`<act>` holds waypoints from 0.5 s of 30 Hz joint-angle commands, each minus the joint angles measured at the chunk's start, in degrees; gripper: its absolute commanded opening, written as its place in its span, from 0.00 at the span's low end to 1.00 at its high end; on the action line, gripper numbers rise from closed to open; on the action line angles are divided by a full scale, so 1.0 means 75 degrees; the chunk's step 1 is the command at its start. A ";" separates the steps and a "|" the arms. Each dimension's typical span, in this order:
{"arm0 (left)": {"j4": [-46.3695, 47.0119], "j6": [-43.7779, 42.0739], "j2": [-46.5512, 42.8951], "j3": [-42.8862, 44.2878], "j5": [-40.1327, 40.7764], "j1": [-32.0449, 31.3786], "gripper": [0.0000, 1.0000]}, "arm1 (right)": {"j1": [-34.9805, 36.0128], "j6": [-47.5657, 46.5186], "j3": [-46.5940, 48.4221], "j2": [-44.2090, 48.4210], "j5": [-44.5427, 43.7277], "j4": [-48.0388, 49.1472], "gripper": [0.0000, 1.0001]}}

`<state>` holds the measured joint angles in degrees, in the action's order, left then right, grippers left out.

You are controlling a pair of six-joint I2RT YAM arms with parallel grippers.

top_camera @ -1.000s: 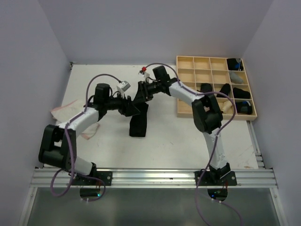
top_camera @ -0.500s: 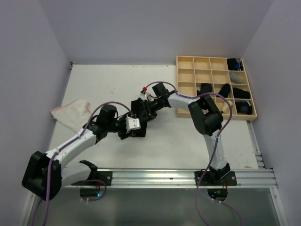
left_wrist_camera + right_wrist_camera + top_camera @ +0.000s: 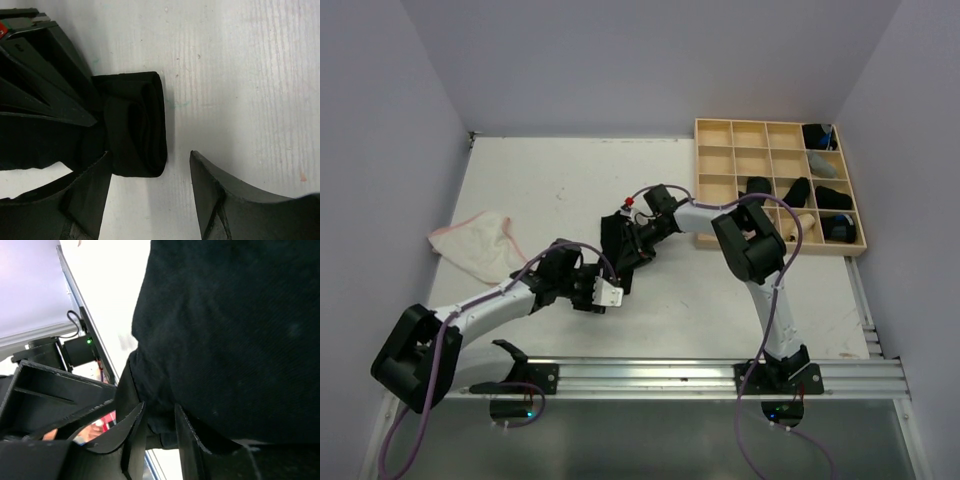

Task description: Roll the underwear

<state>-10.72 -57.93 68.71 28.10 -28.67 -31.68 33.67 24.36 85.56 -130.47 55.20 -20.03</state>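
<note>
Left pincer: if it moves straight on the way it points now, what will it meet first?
Most likely the rolled black underwear, lying just ahead of the left pincer; the depth is unclear.

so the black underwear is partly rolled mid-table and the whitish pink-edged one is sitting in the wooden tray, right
Not quite. The whitish pink-edged underwear isn't in the wooden tray. It lies flat on the table near its left edge, as the top external view shows. The rest holds: the black underwear is partly rolled mid-table.
</note>
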 commanded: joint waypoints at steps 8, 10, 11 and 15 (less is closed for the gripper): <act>0.0774 -0.1239 0.1116 -0.0044 0.0458 -0.0299 0.55 | -0.0013 -0.0986 0.0405 -0.0931 -0.0985 -0.1255 0.30; 0.0552 -0.1380 0.1314 0.0050 0.0540 -0.0311 0.49 | -0.0013 -0.1010 0.0440 -0.0908 -0.0950 -0.1255 0.29; 0.0388 -0.1486 0.1385 0.0225 0.0541 -0.0323 0.42 | -0.0013 -0.1010 0.0463 -0.0885 -0.0927 -0.1255 0.29; -0.0723 -0.1382 0.1749 0.0799 0.0564 -0.0311 0.22 | -0.0106 -0.1033 0.0767 -0.0756 -0.0856 -0.1220 0.31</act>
<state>-8.01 -67.00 79.37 31.53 -26.04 -33.80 33.32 20.56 90.56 -133.53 57.04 -26.63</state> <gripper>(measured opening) 0.257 0.300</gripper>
